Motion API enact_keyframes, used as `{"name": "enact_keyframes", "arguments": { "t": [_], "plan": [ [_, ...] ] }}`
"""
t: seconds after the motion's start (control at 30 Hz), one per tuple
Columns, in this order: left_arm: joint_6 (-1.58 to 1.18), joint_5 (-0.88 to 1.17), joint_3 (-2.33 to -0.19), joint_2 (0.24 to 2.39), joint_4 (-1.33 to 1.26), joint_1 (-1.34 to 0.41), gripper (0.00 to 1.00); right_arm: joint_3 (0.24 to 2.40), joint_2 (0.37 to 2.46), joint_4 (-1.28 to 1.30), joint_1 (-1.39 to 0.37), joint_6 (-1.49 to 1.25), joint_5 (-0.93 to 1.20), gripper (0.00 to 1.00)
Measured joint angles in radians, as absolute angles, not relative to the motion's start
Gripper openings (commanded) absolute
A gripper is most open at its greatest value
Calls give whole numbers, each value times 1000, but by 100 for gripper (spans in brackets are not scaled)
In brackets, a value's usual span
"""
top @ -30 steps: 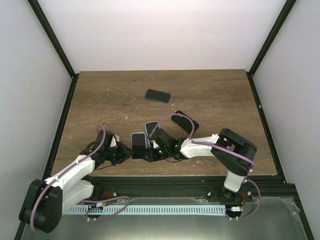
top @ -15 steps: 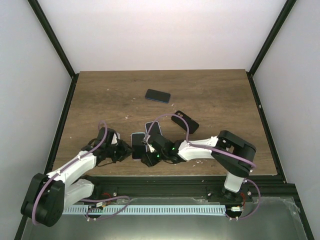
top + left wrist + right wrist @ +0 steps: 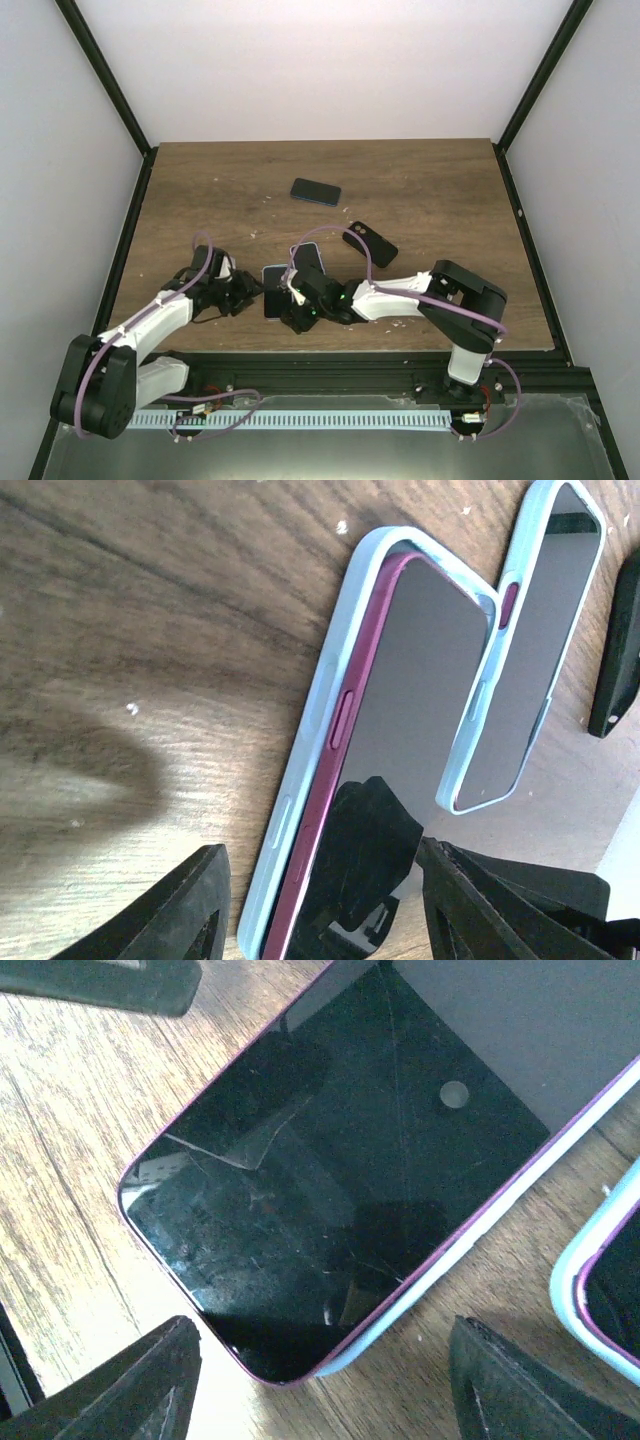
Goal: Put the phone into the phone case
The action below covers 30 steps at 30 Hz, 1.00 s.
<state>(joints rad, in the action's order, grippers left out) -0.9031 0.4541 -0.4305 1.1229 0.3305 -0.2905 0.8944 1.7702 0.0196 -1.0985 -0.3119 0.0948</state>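
1. The phone (image 3: 410, 680) lies flat on the table (image 3: 150, 630), near the front edge, between the two arms. It sits inside the light blue phone case (image 3: 312, 705).
2. In the left wrist view, the phone's dark red side shows above the blue rim all along one long edge. I think that side is not pushed all the way in.
3. The left gripper (image 3: 320, 880) is open. Its two fingers stand one on each side of the phone's near end. It does not look like it is holding anything.
4. The right gripper (image 3: 322, 1350) is open too. It hangs by the same end of the phone, fingers wide apart, with nothing in them.
5. So the step right now looks like the last one: getting the phone snug in its case.
6. Next, I think a finger should press down softly on the raised red edge until the blue rim comes up around it. The other gripper could keep the case from sliding.
7. Be careful! A second phone in a blue case (image 3: 535, 650) lies just beside this one. A push could bump it.
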Motion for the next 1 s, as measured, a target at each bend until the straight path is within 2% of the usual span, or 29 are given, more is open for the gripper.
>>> {"name": "enact_keyframes", "arguments": {
  "t": [0.23,0.5,0.7,1.0],
  "plan": [
    [-858,466,-471,1172,326,-284,55,894,1761,53,-1100,-235,70,74],
    [-851,488,-471,1230,311,-281,55,899,1762,67,-1111,-191,47,70],
    [-846,507,-471,1253,274,-281,56,933,1790,75,-1116,-169,33,60],
    [-833,542,-467,1307,219,-280,53,937,1801,63,-1117,-155,38,35]
  ]
}}
